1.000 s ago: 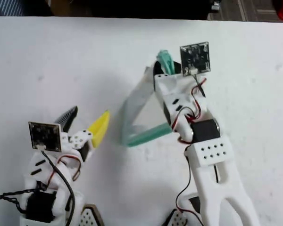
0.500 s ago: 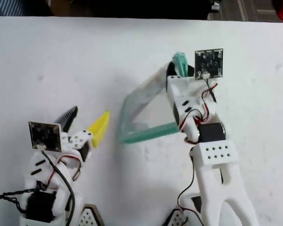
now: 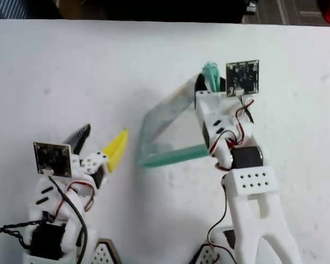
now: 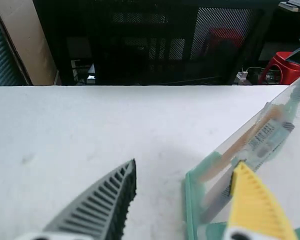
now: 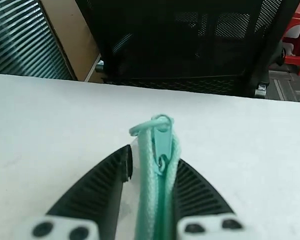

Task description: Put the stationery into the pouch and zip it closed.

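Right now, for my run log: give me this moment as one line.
pouch: one end raised, pens inside | right gripper: shut on its zipper end | left gripper: open, beside pouch

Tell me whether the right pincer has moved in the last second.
Yes. The right pincer, shut on the zipper end of the pouch, has shifted rightward in the high view, away from the motionless left pincer, dragging that end along.
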